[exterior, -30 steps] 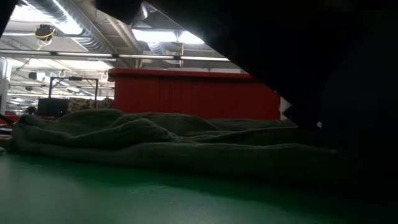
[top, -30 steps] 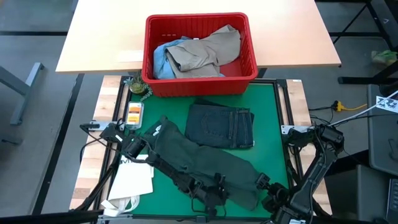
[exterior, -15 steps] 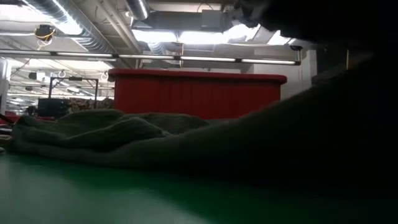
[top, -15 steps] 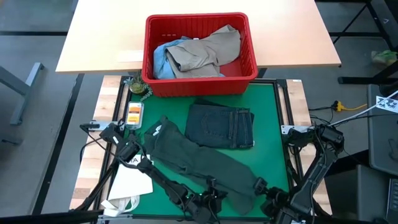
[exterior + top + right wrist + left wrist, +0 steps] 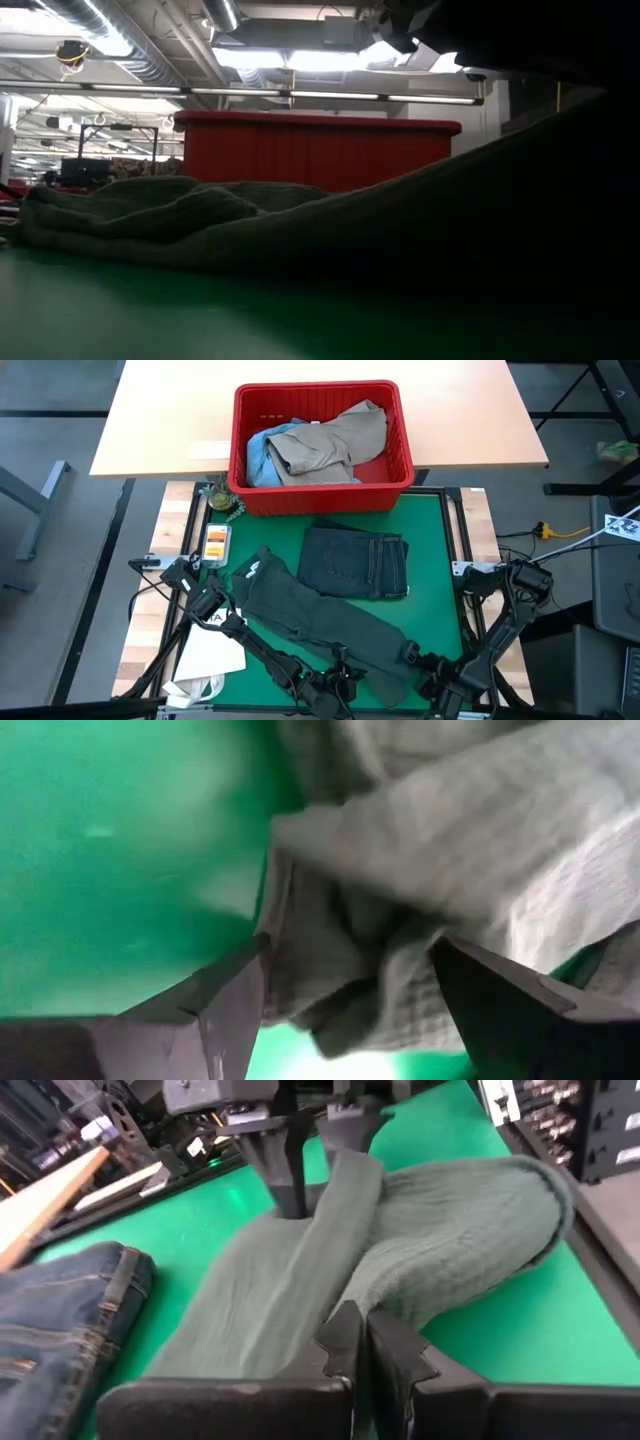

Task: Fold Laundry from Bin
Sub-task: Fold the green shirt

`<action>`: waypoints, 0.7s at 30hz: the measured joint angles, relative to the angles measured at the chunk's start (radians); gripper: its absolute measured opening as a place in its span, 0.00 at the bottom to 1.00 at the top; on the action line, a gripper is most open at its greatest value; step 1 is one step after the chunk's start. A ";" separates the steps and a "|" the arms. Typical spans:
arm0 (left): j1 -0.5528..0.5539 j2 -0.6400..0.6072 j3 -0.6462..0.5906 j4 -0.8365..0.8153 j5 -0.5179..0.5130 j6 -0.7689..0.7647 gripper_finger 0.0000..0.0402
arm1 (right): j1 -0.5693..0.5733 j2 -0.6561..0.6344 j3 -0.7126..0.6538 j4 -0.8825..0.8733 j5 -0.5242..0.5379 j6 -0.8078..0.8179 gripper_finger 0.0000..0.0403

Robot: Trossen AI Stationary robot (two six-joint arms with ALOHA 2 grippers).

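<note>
Both fingers [image 5: 345, 1342] pinch green garment [image 5: 440, 1250] hem.

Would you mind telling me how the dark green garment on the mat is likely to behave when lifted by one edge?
The dark green garment will probably hang limp, since it lies in soft folds. Its ribbed weave looks grippy rather than slippery. Being long, its far end likely drags across the green mat.

Both arms are reaching low over the near edge of the table. The left gripper [image 5: 338, 682] sits clamped tight, fingers [image 5: 345, 1342] pressed together on a fold of fabric. The right gripper [image 5: 425, 672] sits just beside it, jaws partly open.
</note>
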 joint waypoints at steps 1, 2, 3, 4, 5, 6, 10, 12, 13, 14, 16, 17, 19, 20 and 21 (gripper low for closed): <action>0.000 0.000 0.000 -0.001 0.006 -0.022 0.02 | -0.007 0.000 -0.010 0.023 0.009 -0.022 0.69; 0.000 0.000 0.000 -0.001 0.008 -0.037 0.02 | -0.016 -0.001 -0.022 0.053 0.009 -0.041 0.68; 0.000 0.000 0.000 -0.001 0.008 -0.044 0.02 | -0.027 -0.003 -0.036 0.084 0.003 -0.058 0.67; 0.000 0.000 0.000 -0.001 0.008 -0.049 0.02 | -0.037 -0.005 -0.049 0.117 -0.009 -0.077 0.64; 0.000 0.000 0.000 0.001 0.008 -0.055 0.02 | -0.046 -0.007 -0.060 0.142 -0.020 -0.089 0.60; 0.000 0.000 0.000 0.005 0.009 -0.061 0.02 | -0.054 -0.007 -0.066 0.156 -0.027 -0.099 0.56; 0.001 0.000 0.000 0.007 0.057 -0.111 0.02 | -0.071 -0.004 -0.065 0.159 -0.029 -0.111 0.33; 0.006 0.000 0.000 0.007 0.090 -0.130 0.02 | -0.070 -0.001 -0.058 0.155 -0.035 -0.153 0.20; 0.007 0.000 0.000 0.007 0.100 -0.138 0.02 | -0.070 0.000 -0.053 0.153 -0.039 -0.164 0.13; 0.007 0.000 0.000 0.008 0.105 -0.142 0.02 | -0.070 0.001 -0.048 0.148 -0.040 -0.178 0.07; 0.008 0.000 0.000 0.009 0.109 -0.142 0.02 | -0.070 0.002 -0.026 0.125 -0.049 -0.188 0.04; 0.008 0.000 0.000 0.009 0.109 -0.142 0.02 | -0.070 0.002 -0.011 0.108 -0.053 -0.190 0.05; 0.008 0.000 0.000 0.009 0.109 -0.147 0.02 | -0.070 0.002 0.024 0.059 -0.056 -0.191 0.08; 0.008 0.000 0.000 0.010 0.109 -0.159 0.02 | -0.070 0.002 0.042 0.035 -0.057 -0.199 0.09; 0.008 0.000 0.000 0.014 0.109 -0.167 0.02 | -0.070 0.002 0.063 0.014 -0.057 -0.207 0.10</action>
